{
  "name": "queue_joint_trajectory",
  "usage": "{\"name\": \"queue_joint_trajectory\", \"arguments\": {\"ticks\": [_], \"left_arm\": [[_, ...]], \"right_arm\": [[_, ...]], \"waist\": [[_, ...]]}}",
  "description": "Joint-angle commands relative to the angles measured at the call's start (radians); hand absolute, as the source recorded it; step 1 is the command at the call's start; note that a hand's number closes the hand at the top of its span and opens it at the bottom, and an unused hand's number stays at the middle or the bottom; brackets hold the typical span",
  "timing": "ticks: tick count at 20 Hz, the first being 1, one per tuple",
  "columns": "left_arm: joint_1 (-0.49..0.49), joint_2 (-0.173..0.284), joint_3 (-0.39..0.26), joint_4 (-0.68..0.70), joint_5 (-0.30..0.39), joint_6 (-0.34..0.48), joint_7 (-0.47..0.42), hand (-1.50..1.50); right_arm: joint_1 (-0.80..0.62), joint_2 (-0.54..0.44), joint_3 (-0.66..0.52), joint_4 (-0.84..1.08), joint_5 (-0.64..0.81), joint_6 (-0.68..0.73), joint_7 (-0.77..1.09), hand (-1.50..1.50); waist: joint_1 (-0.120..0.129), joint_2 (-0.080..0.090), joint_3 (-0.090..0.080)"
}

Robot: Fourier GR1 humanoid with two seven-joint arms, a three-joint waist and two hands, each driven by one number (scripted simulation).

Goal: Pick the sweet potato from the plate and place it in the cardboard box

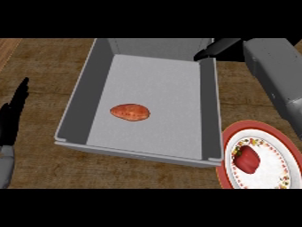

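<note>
You see the sweet potato [129,112] lying in the box [81,106], between your straight-fingered left hand [8,116] and right hand [220,48], whose fingers you cannot tell.

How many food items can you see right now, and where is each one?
2. The sweet potato lies on the floor of the grey box. A red item sits on the plate, right of the box. Nothing else seems hidden.
</note>
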State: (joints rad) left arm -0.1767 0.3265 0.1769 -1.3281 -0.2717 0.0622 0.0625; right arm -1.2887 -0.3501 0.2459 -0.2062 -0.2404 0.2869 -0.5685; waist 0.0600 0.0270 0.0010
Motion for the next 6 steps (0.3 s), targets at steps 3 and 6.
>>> {"name": "queue_joint_trajectory", "arguments": {"ticks": [3,6], "left_arm": [[-0.004,0.004,0.003,0.018,-0.005,0.002,-0.030,0.00],[-0.003,-0.030,-0.020,0.017,-0.015,0.015,-0.032,0.00]], "right_arm": [[0.032,-0.079,0.010,0.070,0.044,0.092,-0.106,-1.50],[0.019,-0.134,0.044,0.074,0.088,0.160,-0.125,-1.50]], "waist": [[0.015,0.008,0.001],[0.015,0.008,0.001]]}}
